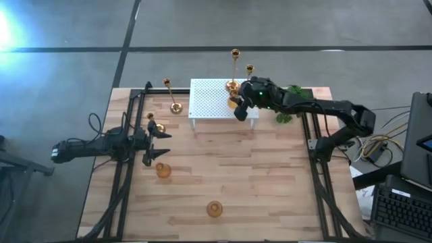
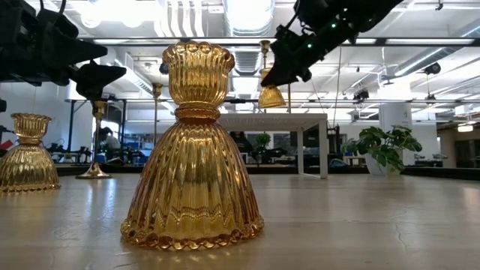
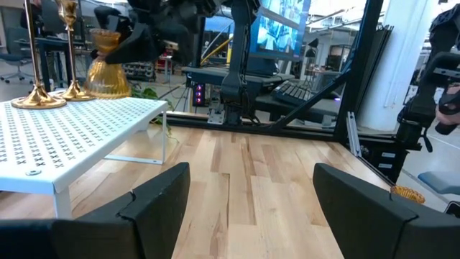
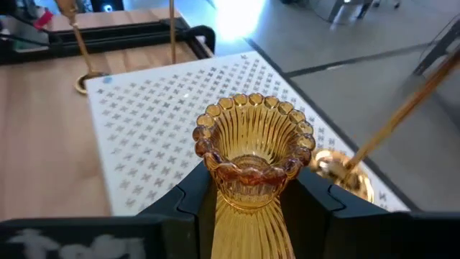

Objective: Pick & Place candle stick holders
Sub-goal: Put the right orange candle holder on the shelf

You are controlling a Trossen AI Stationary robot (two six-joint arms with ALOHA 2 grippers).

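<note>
My right gripper is shut on an amber ribbed glass candle holder over the white perforated stand, just right of its middle. Two tall gold holders stand on the stand's far right part. Another tall gold one stands on the table left of the stand, and a small gold one stands near my left gripper. Two amber holders stand on the table. My left gripper is open and empty at the table's left. My right gripper pinches the amber holder's narrow neck, just below its scalloped cup, between its two fingers. It shows upright in the left wrist view. Its base is at or just above the stand's top; I cannot tell whether it touches.
A green plant sprig lies behind my right arm at the table's far right. Black frame rails run along both table sides. The stand's middle and left part is bare.
</note>
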